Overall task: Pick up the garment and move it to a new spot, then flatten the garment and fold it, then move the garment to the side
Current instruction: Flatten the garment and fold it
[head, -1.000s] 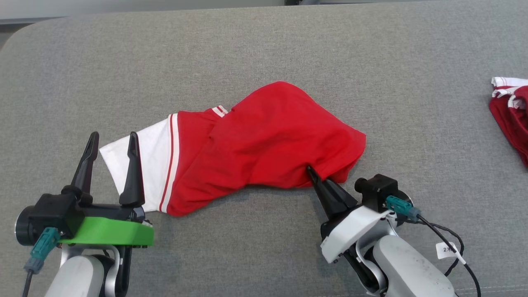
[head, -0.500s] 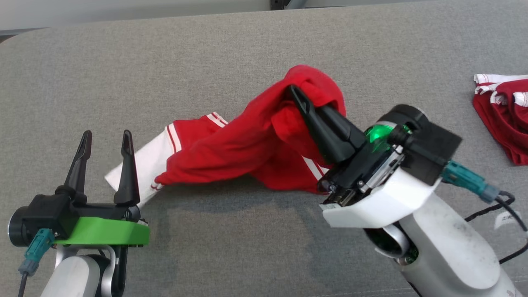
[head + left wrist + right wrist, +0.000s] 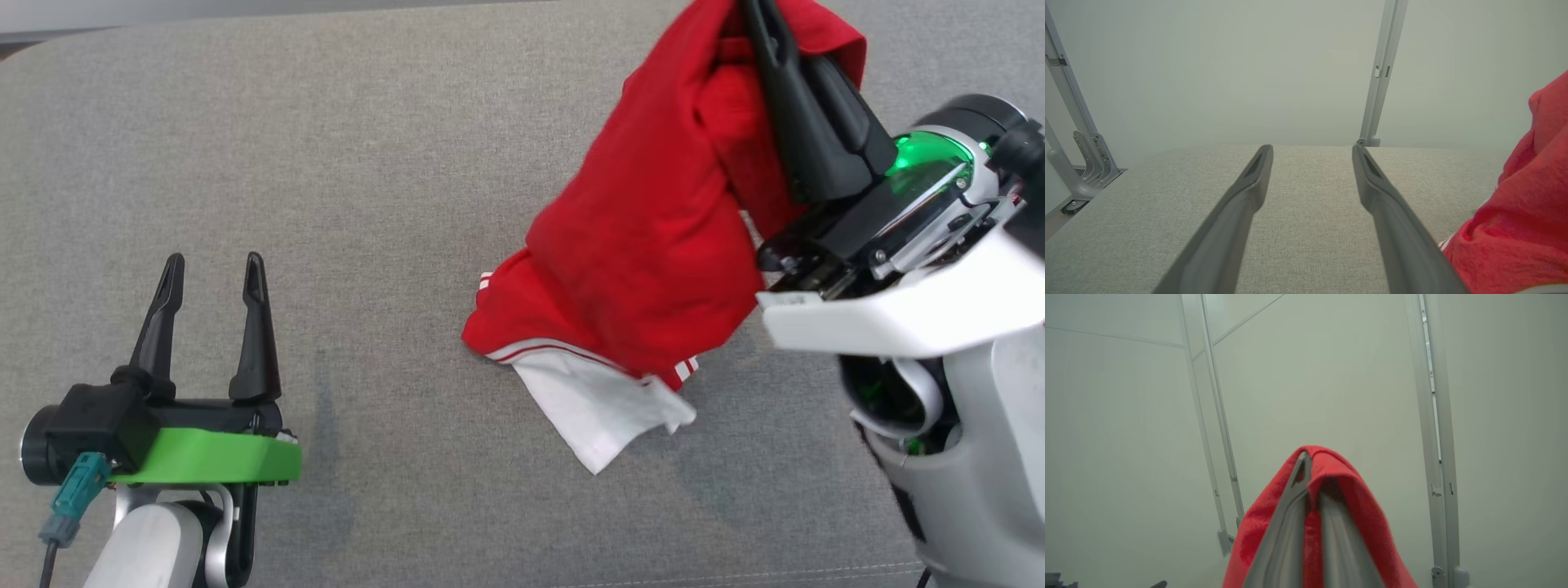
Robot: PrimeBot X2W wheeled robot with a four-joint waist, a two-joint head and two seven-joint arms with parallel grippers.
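Red garment [image 3: 653, 245] hanging from my right gripper [image 3: 758, 24], high at the far right.
I see the right fingers clamped together on a fold of the cloth. The rest hangs down, and its white, striped lower end lies on the grey surface [image 3: 326, 163]. My left gripper [image 3: 214, 265] sits low at the near left, fingers apart and empty, well apart from the garment.

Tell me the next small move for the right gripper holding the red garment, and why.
Probably swing the right gripper down and to the right, lay the garment on the grey surface, and open. It is shut on the red garment, which hangs from it, and the white end appears to lie on the grey surface already. The left gripper stands open, apart from the garment.
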